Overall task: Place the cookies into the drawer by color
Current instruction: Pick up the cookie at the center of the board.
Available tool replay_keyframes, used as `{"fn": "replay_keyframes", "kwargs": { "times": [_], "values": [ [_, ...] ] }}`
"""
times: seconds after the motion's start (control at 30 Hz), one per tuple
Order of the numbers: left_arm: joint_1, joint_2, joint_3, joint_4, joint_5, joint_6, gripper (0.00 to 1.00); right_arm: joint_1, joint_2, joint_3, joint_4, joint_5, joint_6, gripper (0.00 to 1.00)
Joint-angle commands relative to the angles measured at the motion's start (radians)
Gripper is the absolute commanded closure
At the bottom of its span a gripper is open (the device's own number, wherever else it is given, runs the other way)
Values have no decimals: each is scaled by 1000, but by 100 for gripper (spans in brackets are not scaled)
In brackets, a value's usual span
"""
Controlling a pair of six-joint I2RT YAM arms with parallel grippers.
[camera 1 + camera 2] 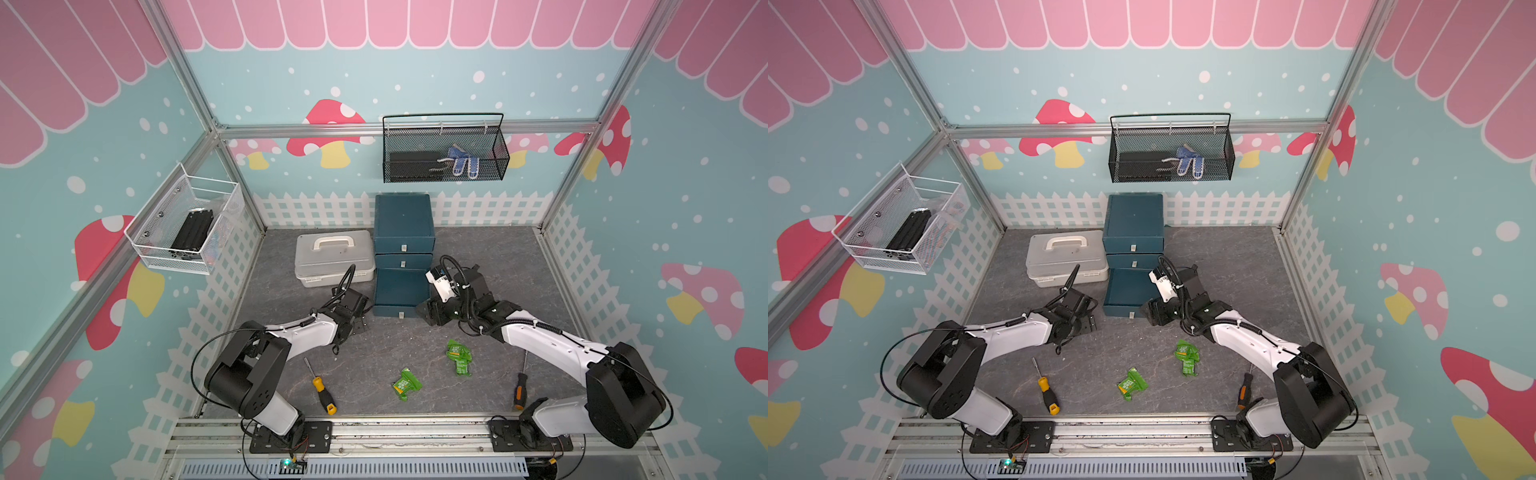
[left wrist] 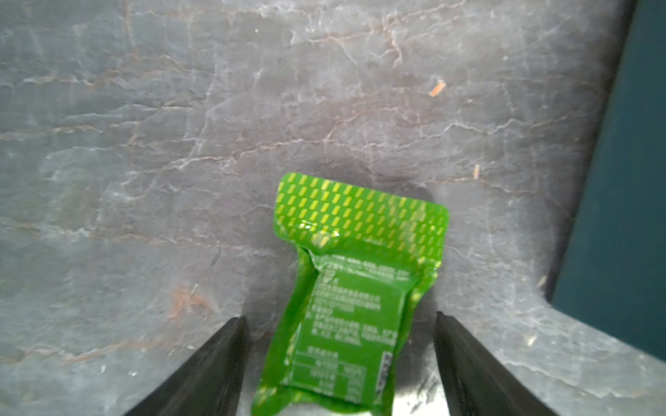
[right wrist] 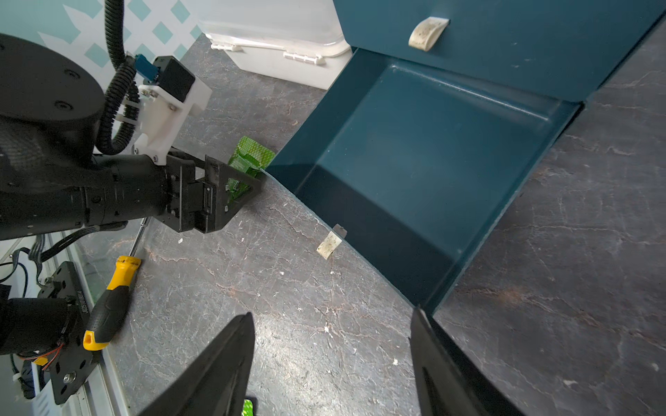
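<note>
Overhead, in both top views, the left hand (image 1: 360, 324) and the right hand (image 1: 422, 311) sit at the two front corners of the pulled-out bottom drawer (image 1: 400, 291) of the teal drawer cabinet (image 1: 403, 224). Behind both hands, toward the arm bases, loose green cookies (image 1: 406, 384) lie on the tabletop (image 1: 498, 270) in two spots, one nearer the right hand. What either hand holds cannot be told from up here.

In the left wrist view, the left hand's fingers (image 2: 216, 367) stand well apart with a green cookie packet (image 2: 353, 306) between them. A gap shows on each side, so it is not gripped. A teal wall of the cabinet runs just beside one finger.

In the right wrist view, the right hand's fingers (image 3: 223, 367) are spread over bare tabletop, holding nothing. One fingertip lines up with the open drawer's near corner; whether it touches I cannot tell. Across the drawer front, the left hand brackets the green cookie packet, just beside the far corner, with a yellow-handled screwdriver (image 3: 111, 306) toward the left arm's base.
</note>
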Motion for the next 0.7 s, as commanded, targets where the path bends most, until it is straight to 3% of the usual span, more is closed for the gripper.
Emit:
{"fn": "replay_keyframes", "kwargs": {
  "times": [0.0, 0.37, 0.67],
  "values": [
    [17, 34, 9, -49, -3, 45, 22, 13, 6, 29, -11, 2, -8, 30],
    [18, 42, 31, -56, 2, 58, 66, 53, 36, 39, 17, -79, 0, 26],
    [16, -76, 41, -79, -32, 70, 68, 60, 38, 56, 11, -69, -3, 24]
  ]
}}
